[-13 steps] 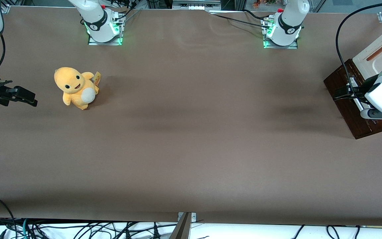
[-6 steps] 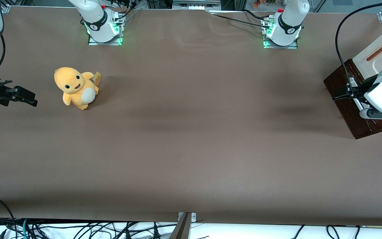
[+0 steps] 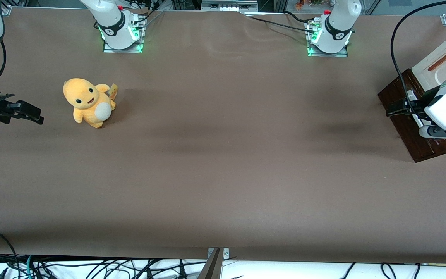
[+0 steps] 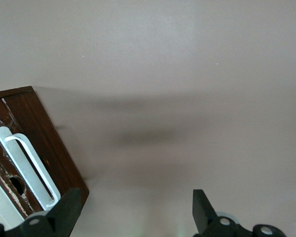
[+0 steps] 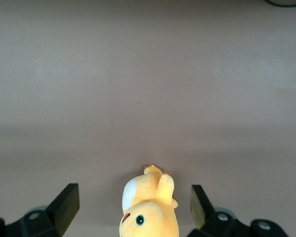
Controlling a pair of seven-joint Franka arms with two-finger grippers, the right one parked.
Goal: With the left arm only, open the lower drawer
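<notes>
Left wrist view: one white handle point(image 4: 27, 168) is shown on the lower drawer point(image 4: 37, 148), the pincer point(image 4: 133, 215) spread open; one plush toy point(image 3: 87, 101) is seen in the front and right wrist views.

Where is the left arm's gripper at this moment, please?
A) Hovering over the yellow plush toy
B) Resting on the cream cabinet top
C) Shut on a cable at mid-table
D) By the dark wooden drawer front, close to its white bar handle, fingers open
D: the gripper sits at the lower drawer, and the wrist view shows its fingers spread apart beside the white handle, not closed on it.
</notes>
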